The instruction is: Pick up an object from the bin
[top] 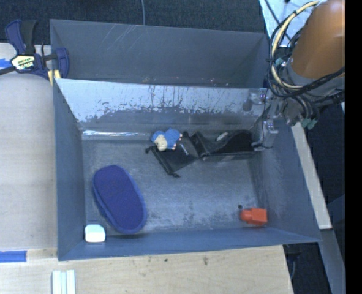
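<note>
My gripper [267, 126] hangs at the back right of the bin, close to the right wall. Right below and left of it lies a flat black thing [228, 145] that stretches across the back of the floor to a second black piece [176, 156]. A small blue and cream thing [165, 139] rests against the left end of the black pieces. Whether the gripper touches the black thing cannot be made out.
A dark blue oval pad [119, 198] lies at the front left, with a small white block [95, 233] in the front-left corner. A small orange-red piece [253, 215] sits at the front right. The arm's orange cover and cables hang over the right rim.
</note>
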`<state>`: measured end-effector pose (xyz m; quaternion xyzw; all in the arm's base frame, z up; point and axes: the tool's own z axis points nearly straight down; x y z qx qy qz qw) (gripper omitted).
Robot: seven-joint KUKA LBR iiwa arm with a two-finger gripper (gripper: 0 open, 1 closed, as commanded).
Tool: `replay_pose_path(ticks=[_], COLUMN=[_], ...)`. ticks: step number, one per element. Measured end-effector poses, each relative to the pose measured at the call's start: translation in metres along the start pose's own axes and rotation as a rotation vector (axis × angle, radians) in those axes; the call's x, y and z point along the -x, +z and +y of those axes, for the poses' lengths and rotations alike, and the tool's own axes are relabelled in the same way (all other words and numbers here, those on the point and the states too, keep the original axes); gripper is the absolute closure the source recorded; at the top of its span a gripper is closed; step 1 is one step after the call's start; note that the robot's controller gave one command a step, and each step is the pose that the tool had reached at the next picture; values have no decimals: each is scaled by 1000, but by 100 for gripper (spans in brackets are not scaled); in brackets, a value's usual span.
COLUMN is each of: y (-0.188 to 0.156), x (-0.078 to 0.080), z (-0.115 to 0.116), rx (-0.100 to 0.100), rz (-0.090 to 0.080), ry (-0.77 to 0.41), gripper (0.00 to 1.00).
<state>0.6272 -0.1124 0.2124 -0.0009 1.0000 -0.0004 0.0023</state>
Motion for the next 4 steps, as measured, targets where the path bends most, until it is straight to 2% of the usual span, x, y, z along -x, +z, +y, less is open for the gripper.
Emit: replay_pose_path(ticks=[1,2,3,4], y=[45,119,113,-60], x=[-14,-19,-16,-21], z=[54,-2,0,-8], rx=[3,1,1,-1], rz=[6,-9,-16,-1], ry=[6,-129,-132,-37], gripper=[0,0,100,100])
